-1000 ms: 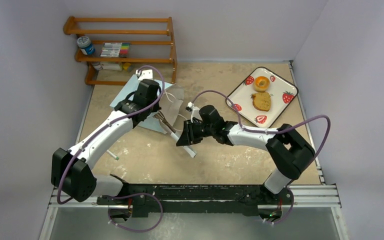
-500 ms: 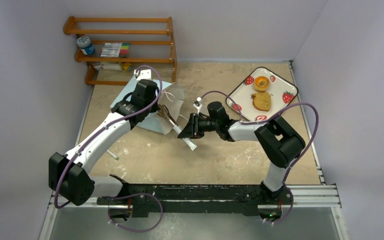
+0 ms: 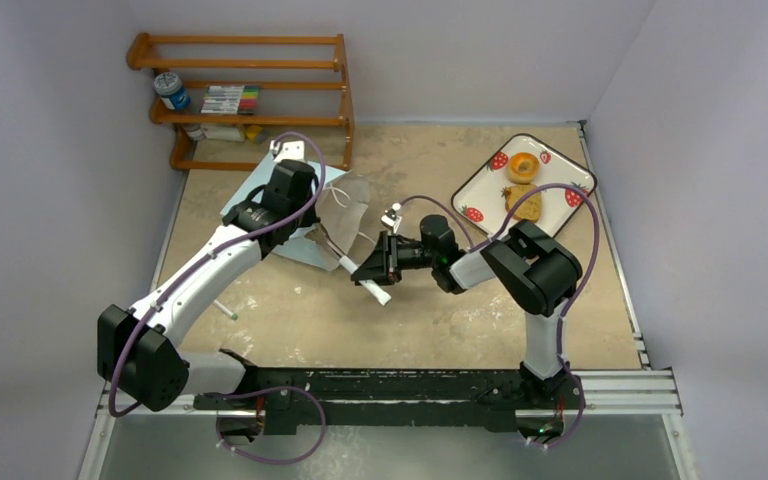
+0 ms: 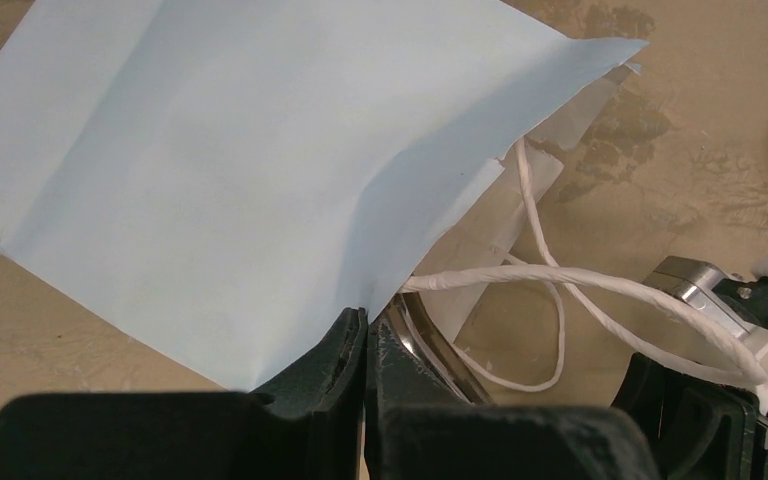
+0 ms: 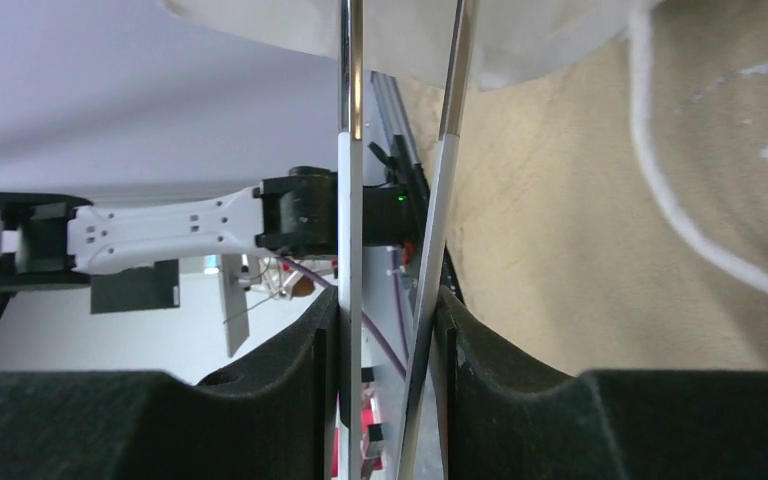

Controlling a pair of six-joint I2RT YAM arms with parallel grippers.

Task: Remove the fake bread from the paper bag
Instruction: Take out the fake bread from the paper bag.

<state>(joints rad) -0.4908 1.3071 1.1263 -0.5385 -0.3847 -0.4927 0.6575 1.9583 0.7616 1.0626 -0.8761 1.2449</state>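
**A:** What is in view, and where is the bread?

**B:** A tan desk (image 3: 440, 320). The pale blue paper bag (image 4: 210, 170) lies on it, its mouth turned toward my right arm. Well to the right of the bag, a strawberry-patterned tray (image 3: 487, 190) carries a bagel ring (image 3: 523, 166) and a brown slice (image 3: 526, 205). Any bread inside the bag is hidden from me.

**A:** And your jaws?

**B:** My left jaws are pinched closed on an edge of the bag beside its mouth. My right jaws are clamped around a pair of tongs (image 5: 349, 230). Their metal tips reach into the bag's mouth, out of sight.

**A:** What could go wrong from here?

**B:** Biggest first. The thin paper could slip or tear out of my left jaws, and the whole bag would then drag along with the tongs. Next, the mouth could sag shut, since I hold only one edge. Then the tongs could twist in my right jaws, because their slim arms offer little to grip. Smallest, the white cord handle (image 4: 580, 285), looped just outside the bag's mouth, could snag a tip. A smooth toy bread could also slide off the tongs.
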